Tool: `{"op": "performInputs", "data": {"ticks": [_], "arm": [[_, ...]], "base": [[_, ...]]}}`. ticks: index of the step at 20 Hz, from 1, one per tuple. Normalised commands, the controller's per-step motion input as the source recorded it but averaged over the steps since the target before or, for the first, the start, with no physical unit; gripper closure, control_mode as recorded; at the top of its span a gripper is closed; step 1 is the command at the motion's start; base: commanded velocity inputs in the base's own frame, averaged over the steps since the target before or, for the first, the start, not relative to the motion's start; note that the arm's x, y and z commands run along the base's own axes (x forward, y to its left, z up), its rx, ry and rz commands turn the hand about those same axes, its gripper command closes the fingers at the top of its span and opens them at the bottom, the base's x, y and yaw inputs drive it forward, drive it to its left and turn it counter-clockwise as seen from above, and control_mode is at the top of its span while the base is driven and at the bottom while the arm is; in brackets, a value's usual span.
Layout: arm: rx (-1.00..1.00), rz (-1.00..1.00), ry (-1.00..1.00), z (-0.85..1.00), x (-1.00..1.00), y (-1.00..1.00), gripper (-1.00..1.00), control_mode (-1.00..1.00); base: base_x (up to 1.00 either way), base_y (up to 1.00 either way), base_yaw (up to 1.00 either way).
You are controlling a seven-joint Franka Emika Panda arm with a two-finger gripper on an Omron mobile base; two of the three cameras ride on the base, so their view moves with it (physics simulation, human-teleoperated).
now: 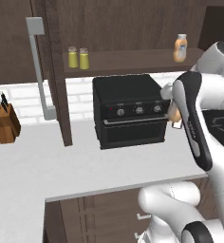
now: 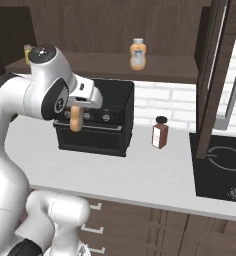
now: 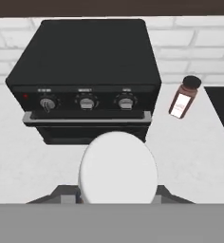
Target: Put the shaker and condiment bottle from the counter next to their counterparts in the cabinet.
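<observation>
Between my gripper's (image 2: 76, 114) jaws sits the small rounded orange condiment bottle (image 2: 76, 119), pinched near its top and hanging above the pale grey-white counter (image 2: 140, 175) in front of the black boxy toaster oven (image 2: 97, 125). From the hand view I look down on the bottle's round grey-white cap (image 3: 117, 167), with the oven's three knobs beyond it. Up in the dark brown wooden cabinet (image 1: 133, 28), the long shelf board carries two yellow-green shakers with grey caps (image 1: 78, 58) standing side by side at its left, and a matching orange bottle with a pale cap (image 1: 180, 48) well apart at its right. My right base view adds a dark red-brown jar with a black cap (image 2: 160, 132) on the counter right of the oven; my left base view adds a wooden knife block (image 1: 4, 121).
</observation>
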Motion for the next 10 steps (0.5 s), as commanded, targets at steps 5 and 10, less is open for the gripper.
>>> {"op": "performInputs", "data": {"ticks": [5,10], "arm": [[0.00,-0.04,-0.31,0.40,-0.33,-0.04,1.00,-1.00],[0.00,-0.05,-0.16,0.73,-0.01,0.00,1.00,-1.00]], "base": [[0.00,0.00,0.00],[0.00,0.00,0.00]]}}
